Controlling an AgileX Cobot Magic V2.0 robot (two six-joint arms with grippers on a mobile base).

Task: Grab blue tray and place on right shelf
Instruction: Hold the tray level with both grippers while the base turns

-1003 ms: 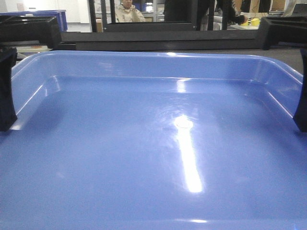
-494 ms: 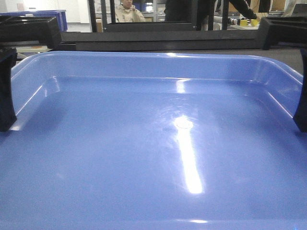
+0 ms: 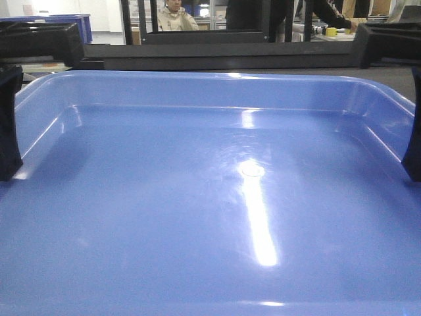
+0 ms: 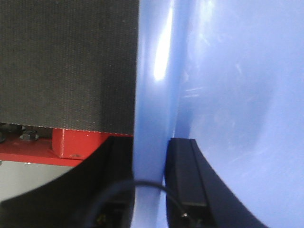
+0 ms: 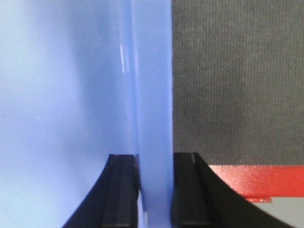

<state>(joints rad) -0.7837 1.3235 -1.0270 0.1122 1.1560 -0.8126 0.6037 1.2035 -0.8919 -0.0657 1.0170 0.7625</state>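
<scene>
Blue tray (image 3: 197,217) rims pinched in left tool (image 4: 151,185) and right tool (image 5: 154,190) over black tabletop (image 4: 66,61)

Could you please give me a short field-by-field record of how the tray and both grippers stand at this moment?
tray: blue tray, empty, glossy, small round mark at its centre
left hold: left gripper shut on the tray's left rim, one finger inside, one outside
right hold: right gripper shut on the right rim, likewise
beneath: dark woven tabletop; whether the tray touches it cannot be told
background: seated person beyond the far rim
</scene>
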